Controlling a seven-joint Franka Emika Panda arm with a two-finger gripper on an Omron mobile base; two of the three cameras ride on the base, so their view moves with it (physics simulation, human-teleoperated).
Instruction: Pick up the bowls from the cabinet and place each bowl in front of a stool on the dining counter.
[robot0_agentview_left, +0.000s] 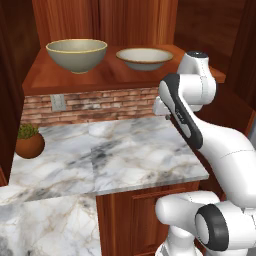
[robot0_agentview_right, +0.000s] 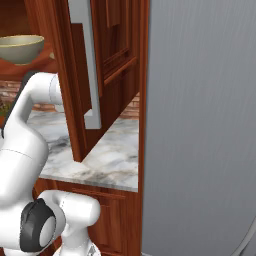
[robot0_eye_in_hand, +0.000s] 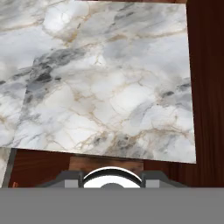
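Step in hand looks like the reach for the first bowl — both are sitting untouched on the cabinet shelf (robot0_agentview_left: 100, 75), the deep grey-olive bowl (robot0_agentview_left: 76, 54) left, the shallower cream bowl (robot0_agentview_left: 144, 58) right. The arm (robot0_agentview_left: 197, 107) is hanging folded below shelf level; next move calls for lifting the hand to a rim. Fingers are hidden — can't tell whether the hand is released or clenched.

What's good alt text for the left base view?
Two bowls sit on a red-brown cabinet shelf: a deep grey-olive bowl at left and a shallower cream bowl at right. Below lies a marble worktop with a potted plant; the white robot arm rises at right.
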